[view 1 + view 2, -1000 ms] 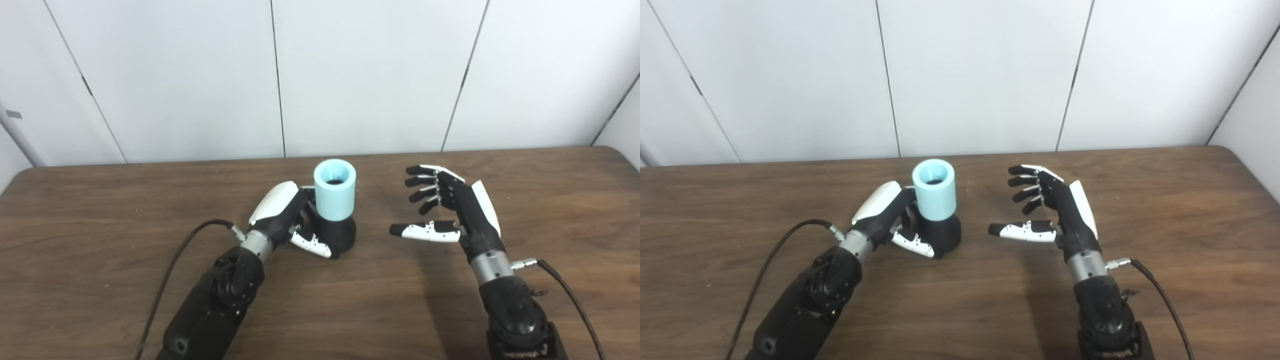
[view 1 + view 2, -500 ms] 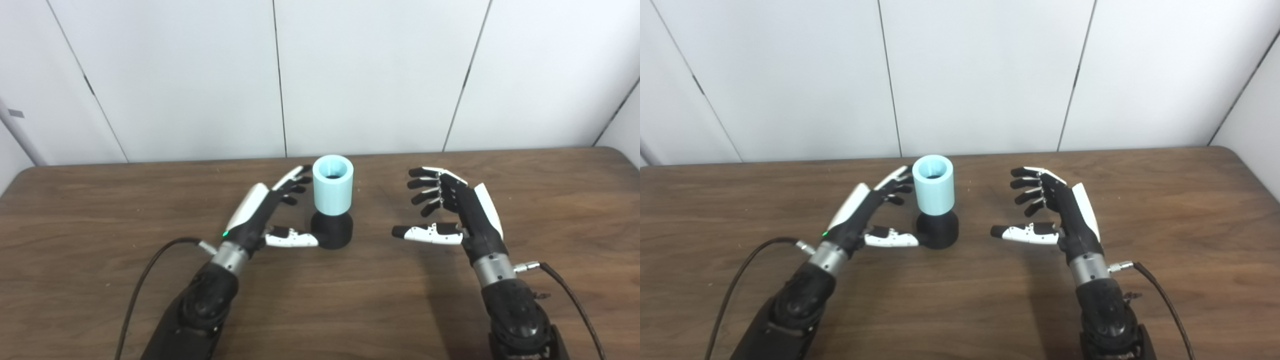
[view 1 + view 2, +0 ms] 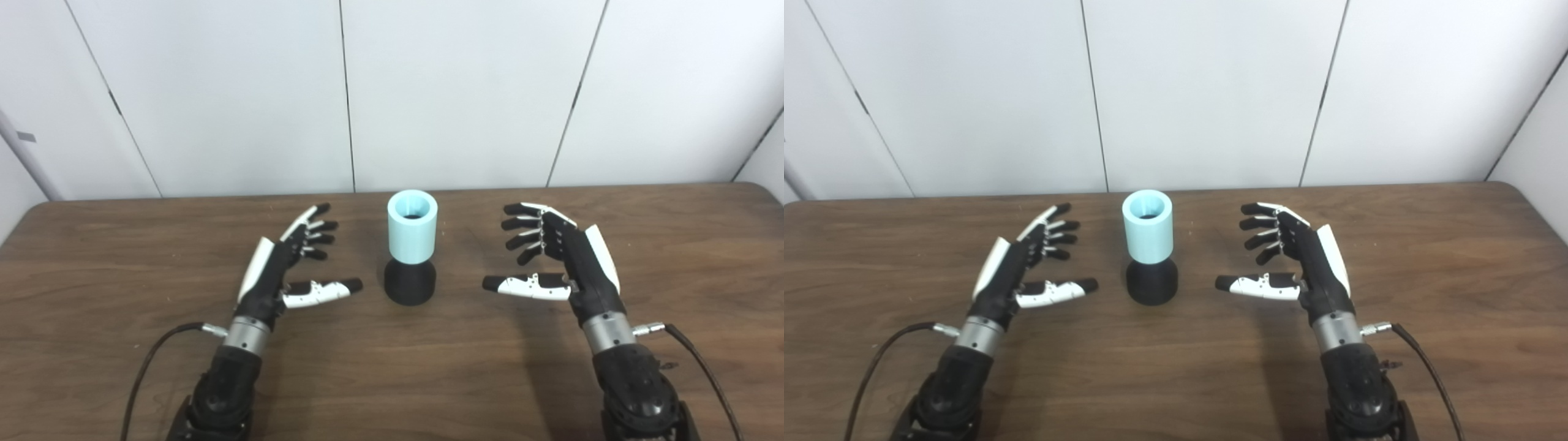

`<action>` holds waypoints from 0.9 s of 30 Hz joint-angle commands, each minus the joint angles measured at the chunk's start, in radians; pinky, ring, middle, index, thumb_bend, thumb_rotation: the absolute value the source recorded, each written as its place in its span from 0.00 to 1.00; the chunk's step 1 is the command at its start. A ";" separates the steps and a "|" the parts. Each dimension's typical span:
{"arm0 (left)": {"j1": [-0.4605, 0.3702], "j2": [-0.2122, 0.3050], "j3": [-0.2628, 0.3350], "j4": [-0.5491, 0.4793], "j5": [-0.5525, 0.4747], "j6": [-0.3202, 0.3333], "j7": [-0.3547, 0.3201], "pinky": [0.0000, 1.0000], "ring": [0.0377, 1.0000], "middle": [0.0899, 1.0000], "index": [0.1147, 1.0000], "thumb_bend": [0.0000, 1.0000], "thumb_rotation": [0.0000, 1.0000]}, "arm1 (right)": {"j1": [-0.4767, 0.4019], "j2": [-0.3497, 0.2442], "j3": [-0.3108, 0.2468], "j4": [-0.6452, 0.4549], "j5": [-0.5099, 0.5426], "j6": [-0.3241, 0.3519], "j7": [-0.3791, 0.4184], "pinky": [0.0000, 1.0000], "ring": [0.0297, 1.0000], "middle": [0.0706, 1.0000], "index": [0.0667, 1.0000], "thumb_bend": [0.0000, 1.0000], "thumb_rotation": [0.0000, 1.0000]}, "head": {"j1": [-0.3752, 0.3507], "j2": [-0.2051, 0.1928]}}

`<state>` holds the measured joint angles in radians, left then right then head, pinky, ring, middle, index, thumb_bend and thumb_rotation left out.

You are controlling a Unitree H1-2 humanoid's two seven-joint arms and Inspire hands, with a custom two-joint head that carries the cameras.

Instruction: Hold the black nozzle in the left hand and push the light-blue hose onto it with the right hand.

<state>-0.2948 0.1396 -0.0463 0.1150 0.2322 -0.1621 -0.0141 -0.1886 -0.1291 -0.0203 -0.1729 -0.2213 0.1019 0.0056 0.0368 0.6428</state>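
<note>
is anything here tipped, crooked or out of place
Nothing stands out. The light-blue hose sits upright and straight on the black nozzle, which stands on the table. The left hand and right hand are open, clear of it.

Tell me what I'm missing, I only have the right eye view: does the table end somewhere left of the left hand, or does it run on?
Observer: It ends. The left eye view shows the table's rounded far-left corner, well left of the left hand.
Operator: Anything standing past that corner?
Observer: Yes, a grey post leans along the wall there, behind the table.
Operator: Is it touching the table?
Observer: I cannot tell; its lower end drops behind the table edge.
</note>
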 commanded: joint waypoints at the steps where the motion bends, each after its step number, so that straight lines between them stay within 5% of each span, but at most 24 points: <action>1: -0.017 -0.011 0.011 -0.043 -0.017 -0.013 0.020 0.66 0.74 0.77 0.81 0.86 0.27 | -0.016 -0.005 -0.008 -0.048 0.014 -0.034 -0.008 0.43 0.55 0.65 0.70 0.76 0.02 | 0.002 0.001; 27: -0.003 -0.006 0.026 -0.041 -0.014 -0.021 0.025 0.60 0.71 0.73 0.78 0.81 0.25 | 0.015 -0.008 -0.007 -0.068 0.028 -0.027 -0.002 0.45 0.57 0.67 0.71 0.77 0.05 | -0.010 -0.020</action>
<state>-0.2711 0.1316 -0.0248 0.0965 0.2248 -0.1658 -0.0013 -0.1519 -0.1294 -0.0255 -0.2023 -0.1989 0.1025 0.0059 0.0261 0.6213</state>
